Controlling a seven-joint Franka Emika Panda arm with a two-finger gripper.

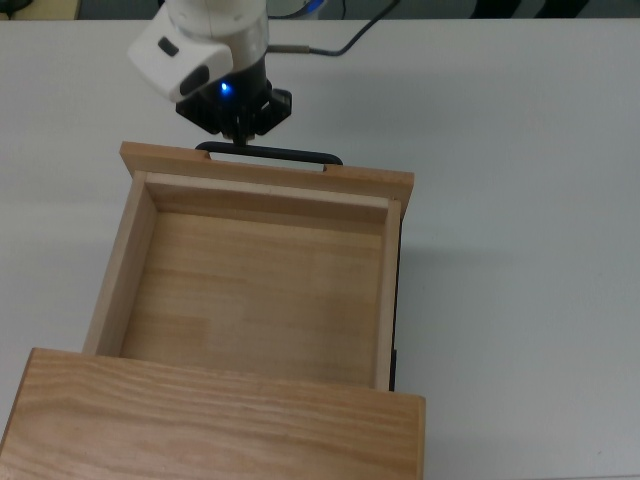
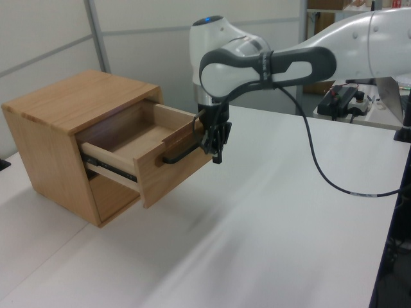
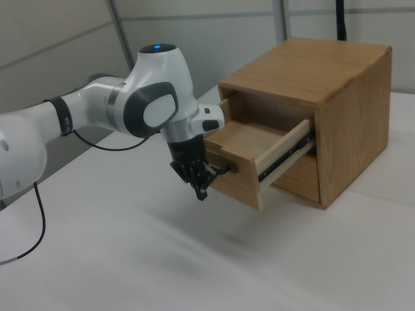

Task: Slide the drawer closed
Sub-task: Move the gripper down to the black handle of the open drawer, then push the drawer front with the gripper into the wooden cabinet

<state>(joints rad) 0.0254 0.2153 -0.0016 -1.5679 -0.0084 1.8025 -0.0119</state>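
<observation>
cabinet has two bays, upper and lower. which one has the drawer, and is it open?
The upper bay: the drawer sits pulled out there on its side rails, with the gripper at its black handle. The lower bay shows no drawer.

In the top view the drawer (image 1: 262,285) juts from the cabinet (image 1: 215,425) toward 12 o'clock — the gripper (image 1: 240,132) sits just beyond its handle (image 1: 270,154).
</observation>
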